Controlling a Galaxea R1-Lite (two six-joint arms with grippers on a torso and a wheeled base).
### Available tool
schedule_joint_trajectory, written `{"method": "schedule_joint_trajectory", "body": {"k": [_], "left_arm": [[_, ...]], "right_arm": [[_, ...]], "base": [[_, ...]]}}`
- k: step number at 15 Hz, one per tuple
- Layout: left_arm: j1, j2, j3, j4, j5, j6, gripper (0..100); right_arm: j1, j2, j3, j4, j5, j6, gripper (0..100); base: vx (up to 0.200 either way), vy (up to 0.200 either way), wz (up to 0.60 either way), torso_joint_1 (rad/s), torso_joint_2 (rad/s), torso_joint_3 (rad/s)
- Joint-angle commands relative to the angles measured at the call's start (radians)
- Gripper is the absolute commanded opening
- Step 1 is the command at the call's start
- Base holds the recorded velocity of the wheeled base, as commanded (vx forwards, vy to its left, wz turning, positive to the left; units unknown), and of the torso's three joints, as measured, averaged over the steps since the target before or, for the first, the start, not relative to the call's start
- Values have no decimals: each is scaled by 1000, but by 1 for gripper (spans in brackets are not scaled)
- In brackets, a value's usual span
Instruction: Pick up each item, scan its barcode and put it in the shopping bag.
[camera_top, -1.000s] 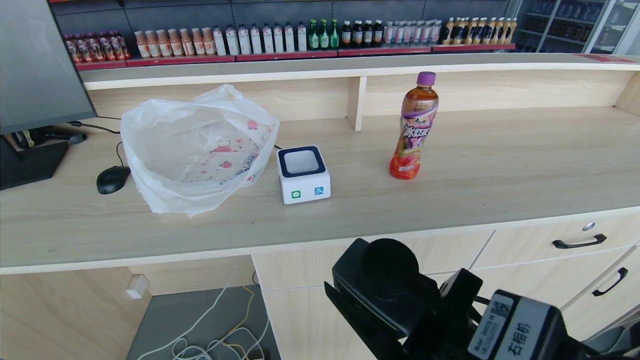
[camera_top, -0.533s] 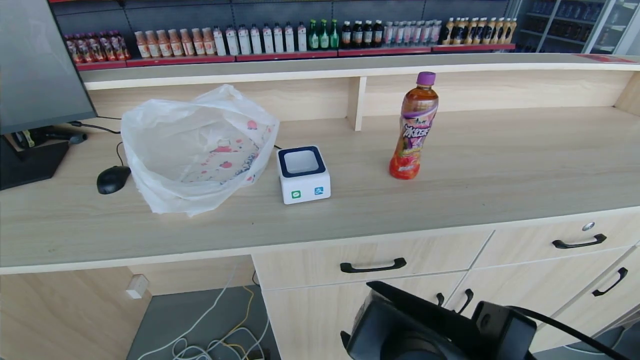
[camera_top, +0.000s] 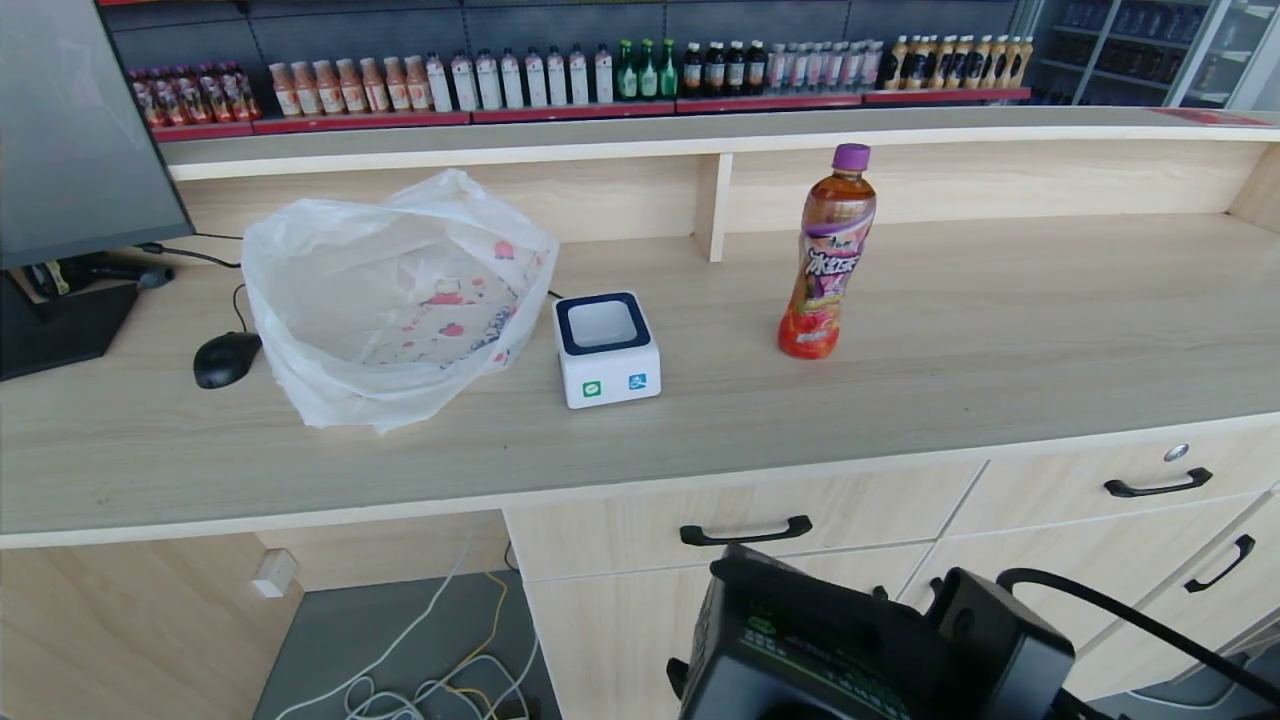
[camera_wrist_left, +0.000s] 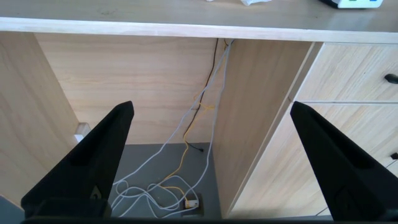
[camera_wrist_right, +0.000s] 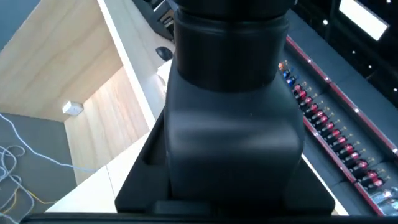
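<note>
Head view: bottle upright, untouched.
Looks full, stiff, slick; I'd grip mid-body. Left gripper spread; right gripper I can't tell.

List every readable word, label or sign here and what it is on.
Bottle label: large white characters, too blurred to quote.
Scanner front: one green icon, one blue, no words.
Shelf bottles: labels too small to read.
</note>
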Motion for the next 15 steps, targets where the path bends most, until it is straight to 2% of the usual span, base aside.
{"method": "schedule_joint_trajectory", "body": {"k": [1, 2, 4, 5, 6, 10, 13, 15], "left_arm": [[0, 0, 0, 0, 0, -1, 100], [0, 0, 0, 0, 0, -1, 100], [0, 0, 0, 0, 0, -1, 100], [0, 0, 0, 0, 0, -1, 100], [0, 0, 0, 0, 0, -1, 100], [-1, 0, 0, 0, 0, -1, 100], [0, 0, 0, 0, 0, -1, 100], [0, 0, 0, 0, 0, -1, 100]], "right_arm": [[-16, 9, -17, -1, 1, -90, 0], [-7, -3, -15, -1, 13, -113, 0], [25, -30, -34, -1, 72, -328, 0], [25, -30, -34, -1, 72, -328, 0], [17, -43, -80, -1, 72, -450, 0], [4, -43, -124, -1, 136, -555, 0], [20, -15, -162, -1, 135, -677, 0], [40, 16, -190, -1, 136, -683, 0]], "base": [[0, 0, 0, 0, 0, 0], [0, 0, 0, 0, 0, 0], [0, 0, 0, 0, 0, 0], [0, 0, 0, 0, 0, 0], [0, 0, 0, 0, 0, 0], [0, 0, 0, 0, 0, 0], [0, 0, 0, 0, 0, 0], [0, 0, 0, 0, 0, 0]]}}
